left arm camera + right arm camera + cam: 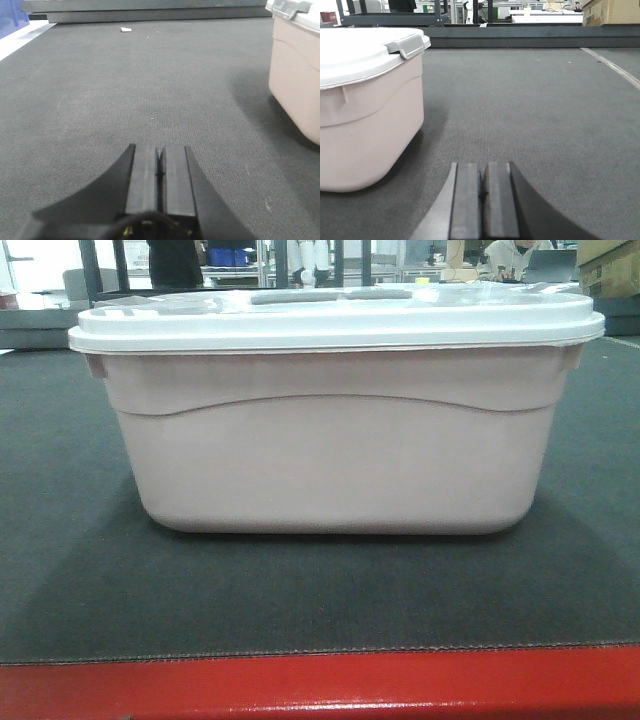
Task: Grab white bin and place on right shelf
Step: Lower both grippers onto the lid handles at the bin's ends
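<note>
**q:** where's the white bin [340, 460] relative to your grippers right now?

**me:** parked between them, on the grey table top [300, 600]. Its long side faces me, so the long axis runs left to right. From my left gripper [160, 150] it's off to the right, and from my right gripper [482, 167] it's off to the left. It looks a bit nearer on the right side, imo.

**q:** and the jaws?

**me:** both pairs pressed together, holding nothing. I reckon each arm has to spread and swing inward onto one short end.
</note>
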`<state>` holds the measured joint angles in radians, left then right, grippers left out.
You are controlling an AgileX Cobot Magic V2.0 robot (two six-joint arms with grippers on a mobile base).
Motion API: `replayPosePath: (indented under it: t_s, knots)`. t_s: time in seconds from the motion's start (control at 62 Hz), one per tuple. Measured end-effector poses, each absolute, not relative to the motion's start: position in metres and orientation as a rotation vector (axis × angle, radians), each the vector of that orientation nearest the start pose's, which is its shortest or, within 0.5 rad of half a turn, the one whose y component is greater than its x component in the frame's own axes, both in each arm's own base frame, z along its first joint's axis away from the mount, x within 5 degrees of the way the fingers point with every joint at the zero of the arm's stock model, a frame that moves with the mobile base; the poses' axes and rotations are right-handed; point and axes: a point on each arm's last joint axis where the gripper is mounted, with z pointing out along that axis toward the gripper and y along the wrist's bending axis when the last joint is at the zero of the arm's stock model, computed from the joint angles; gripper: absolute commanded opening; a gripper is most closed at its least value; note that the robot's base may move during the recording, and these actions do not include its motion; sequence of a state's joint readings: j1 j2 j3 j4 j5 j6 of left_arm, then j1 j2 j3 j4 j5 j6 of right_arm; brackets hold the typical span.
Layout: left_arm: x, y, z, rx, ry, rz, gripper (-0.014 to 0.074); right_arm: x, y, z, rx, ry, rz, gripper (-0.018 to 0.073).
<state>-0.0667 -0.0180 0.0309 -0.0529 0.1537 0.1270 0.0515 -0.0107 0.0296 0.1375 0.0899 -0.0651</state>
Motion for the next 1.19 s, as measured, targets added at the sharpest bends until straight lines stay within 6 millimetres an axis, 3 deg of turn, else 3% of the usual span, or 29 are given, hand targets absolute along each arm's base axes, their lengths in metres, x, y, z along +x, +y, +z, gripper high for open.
replayPosePath:
  t_s: [0.613,1.193]
  knots:
    - [0.056,-0.004,0.190,0.123,1.645,-0.001,-0.0118,0.057,0.004,0.196,0.007,1.593,0.106,0.0069]
    - [0.056,-0.004,0.201,0.049,1.528,-0.062,-0.0118,0.057,0.003,0.201,0.012,1.535,0.102,0.0069]
